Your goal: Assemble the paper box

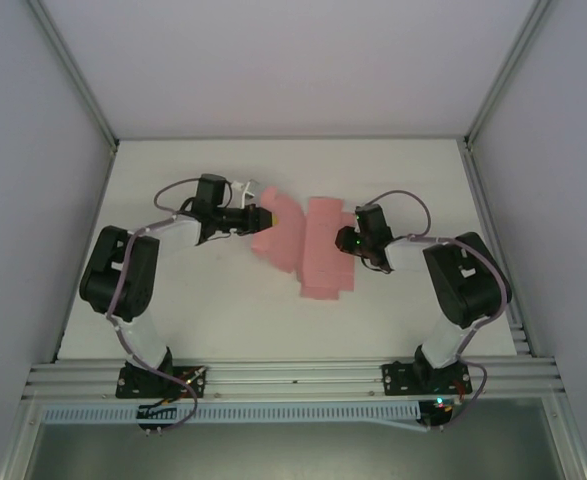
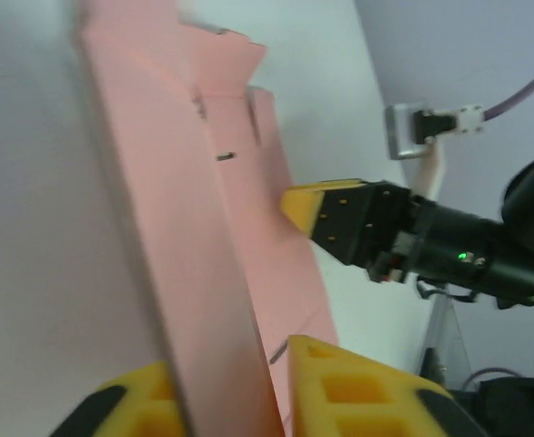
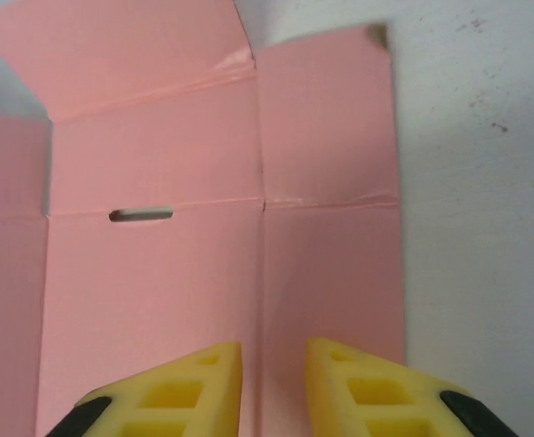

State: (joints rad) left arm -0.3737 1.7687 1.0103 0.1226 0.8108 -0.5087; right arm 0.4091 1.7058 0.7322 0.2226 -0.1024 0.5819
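presently the box [image 1: 318,255] is seen half-folded on the surface [image 1: 223,320], between the two arms, with one panel [image 2: 157,200] raised along its left side. the left tool [image 1: 266,215] is set astride that raised panel, one finger on each side; whether the card is truly pinched cannot be told. the right tool [image 1: 345,240] is kept narrow, with nothing between its fingers, and its tip appears to be laid against a flatter panel close to a crease. several failures can be expected from here. if the raised panel is only loosely held, it may slip out and spring back flat. if the left pull is not matched by enough pressure from the right tip, the whole sheet may be dragged across the smooth surface. if the tip is pressed off the crease, the thin card may be dented or folded in the wrong place. a tear may be started near the slot [image 3: 141,215], and a knock between the closely placed tools is also possible.
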